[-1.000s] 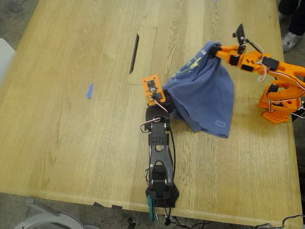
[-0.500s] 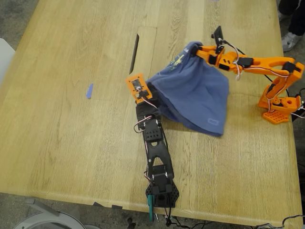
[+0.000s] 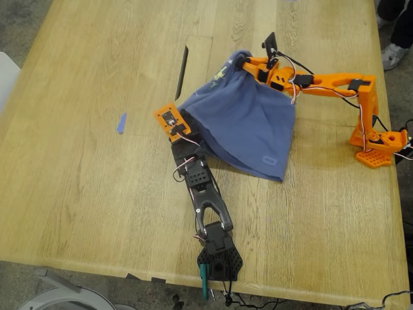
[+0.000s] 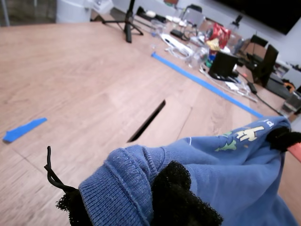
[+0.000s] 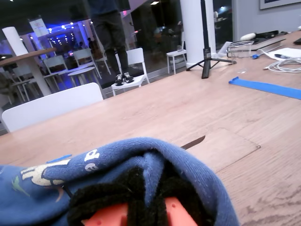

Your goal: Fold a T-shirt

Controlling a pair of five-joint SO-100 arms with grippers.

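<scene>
Holding the T-shirt (image 3: 242,126) up off the wooden table (image 3: 84,77), my first gripper (image 3: 182,124) is clamped on one bunched edge and my second gripper (image 3: 246,61) on another. Cloth hangs between them, its hem touching wood. Blue tape (image 3: 120,123) lies apart; a slot (image 3: 182,63) is behind.

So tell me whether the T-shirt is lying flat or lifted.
Lifted, not flat: the T-shirt hangs bunched between my first tool and my second tool, lower hem touching the table.
</scene>
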